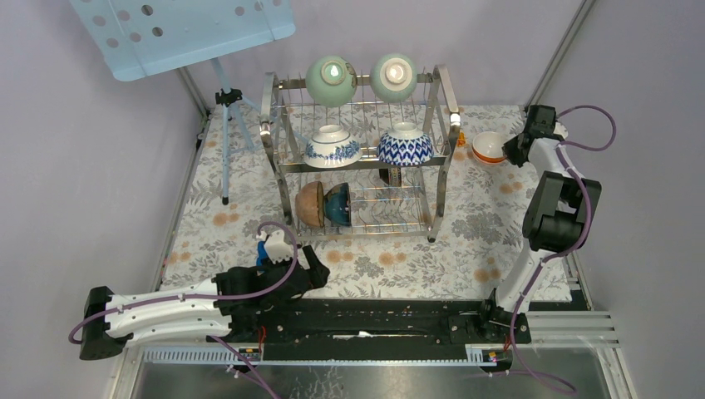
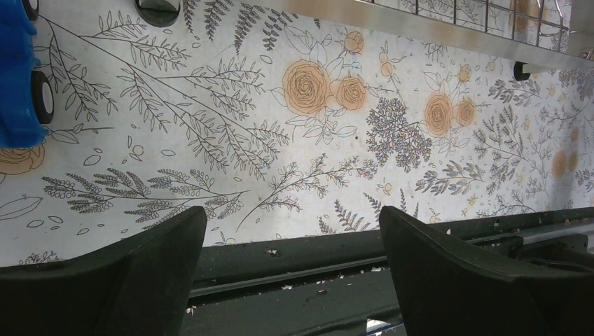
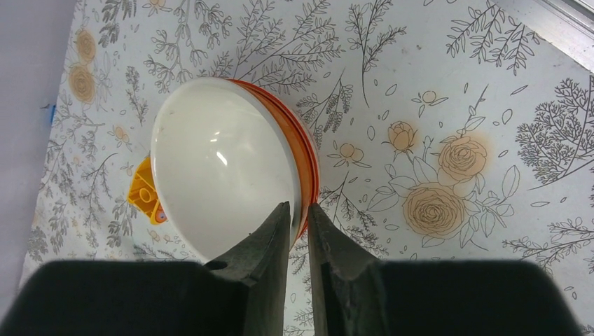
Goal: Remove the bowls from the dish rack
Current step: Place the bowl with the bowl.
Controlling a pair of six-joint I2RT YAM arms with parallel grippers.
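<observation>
Under pale lilac walls, a grey-and-orange floral tablecloth covers the table where the shiny three-tier steel wire dish rack stands. The rack holds two pale green ceramic bowls on top, two blue-and-white patterned bowls below them, and a brown bowl beside a dark teal bowl on the lowest shelf. To the rack's right, off it, the right gripper pinches the rim of the orange-and-white bowl beside a small yellow block. The left gripper hangs low over the cloth's near edge, fingers spread and empty, near a blue toy car. A pale blue perforated stand on a tripod fills the far left corner.
</observation>
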